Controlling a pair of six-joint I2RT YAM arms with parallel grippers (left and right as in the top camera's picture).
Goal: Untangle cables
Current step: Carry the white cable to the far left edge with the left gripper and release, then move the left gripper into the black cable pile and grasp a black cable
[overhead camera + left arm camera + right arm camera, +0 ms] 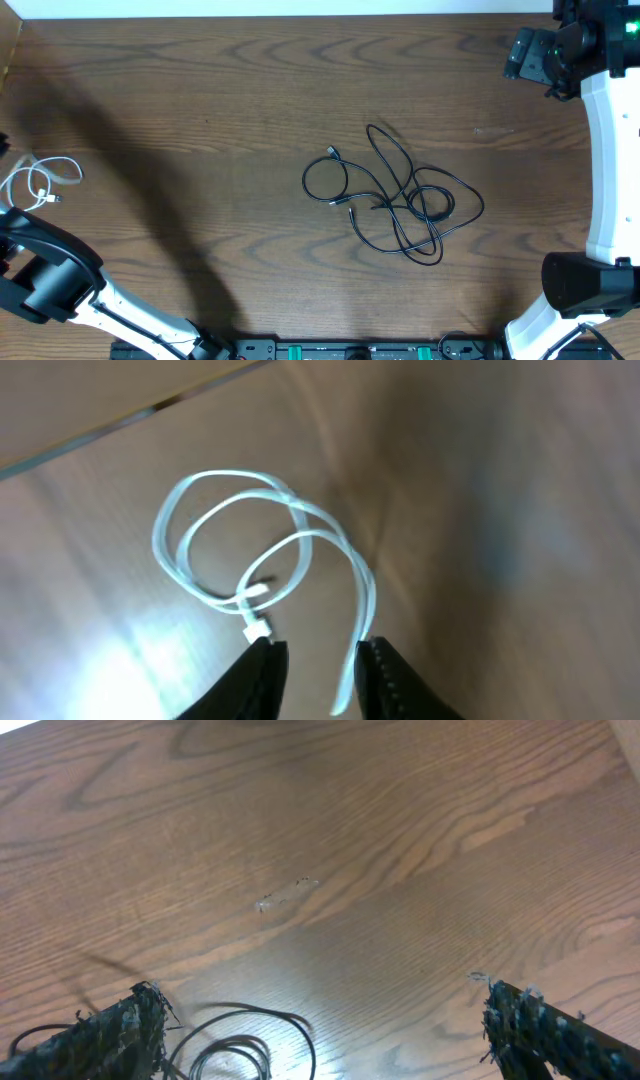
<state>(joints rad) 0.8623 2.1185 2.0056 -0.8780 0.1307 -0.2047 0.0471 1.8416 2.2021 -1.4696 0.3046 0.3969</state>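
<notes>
A tangle of thin black cables (395,195) lies in loops at the middle of the table. The short white cable (40,180) lies coiled near the table's left edge, apart from the black ones. In the left wrist view my left gripper (318,645) hovers well above the white cable (368,595). Its jaws stand slightly apart, and one strand lies on the table well below them without being pinched. The white plug (257,628) lies on the table, well below the left fingertip. My right gripper (320,988) is wide open, high above the table, with bare table below it.
The left arm (50,275) reaches from the front edge to the table's left edge. The right arm (600,130) stands along the right side up to the far right corner. A pale wall strip (280,8) borders the far edge.
</notes>
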